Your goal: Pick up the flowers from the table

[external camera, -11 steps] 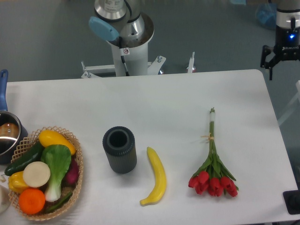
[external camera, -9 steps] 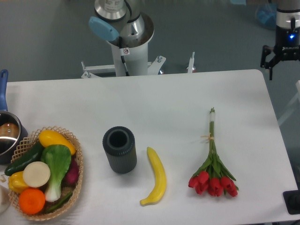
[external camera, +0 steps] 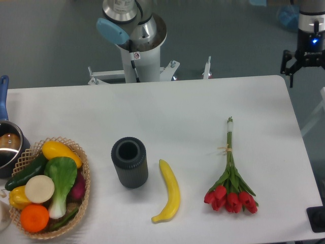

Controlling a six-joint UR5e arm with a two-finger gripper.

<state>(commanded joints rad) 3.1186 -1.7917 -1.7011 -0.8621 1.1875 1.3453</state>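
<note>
The flowers lie flat on the right part of the white table. They are red tulips with green leaves, heads toward the front edge and the thin tied stems pointing to the back. My gripper hangs beyond the table's back right corner, well above and behind the flowers. It points down with its jaws spread and nothing between them. One dark finger shows; the other is at the frame edge.
A yellow banana lies left of the flowers. A dark grey cylinder cup stands left of the banana. A wicker basket of vegetables and a pot are at the far left. The robot base stands behind the table.
The gripper has hardly moved. Nothing on the table has moved.
</note>
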